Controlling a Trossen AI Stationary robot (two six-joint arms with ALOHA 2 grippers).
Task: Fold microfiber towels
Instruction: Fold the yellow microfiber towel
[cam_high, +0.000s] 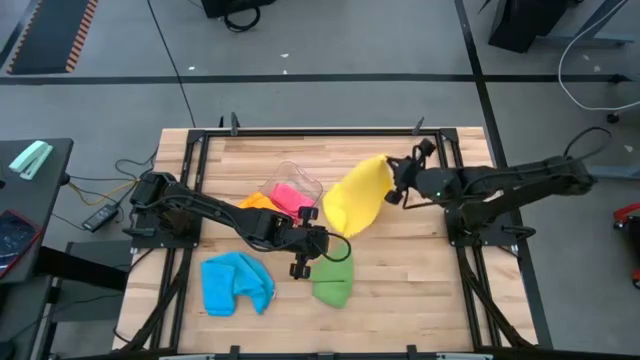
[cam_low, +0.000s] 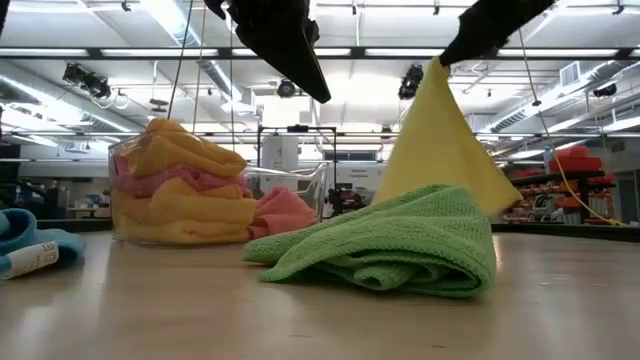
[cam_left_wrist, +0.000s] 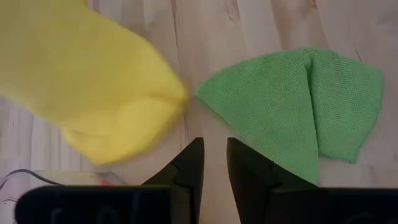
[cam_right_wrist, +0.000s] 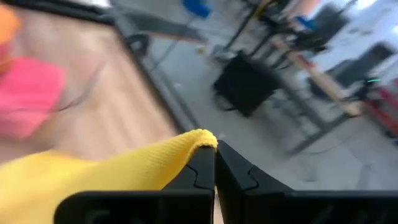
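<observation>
The right gripper (cam_high: 391, 183), right of centre in the high view, is pinched closed on a corner of the yellow towel (cam_high: 358, 196), which hangs lifted above the table (cam_high: 420, 270). The left gripper (cam_high: 312, 250), at centre, has its jaws slightly parted with nothing between them, poised well above the table beside the green towel (cam_high: 332, 283) lying crumpled below centre. Behind them, the clear tub (cam_low: 135, 190) holds orange and pink towels (cam_high: 291, 197). The blue towel (cam_high: 236, 283) lies at lower left.
</observation>
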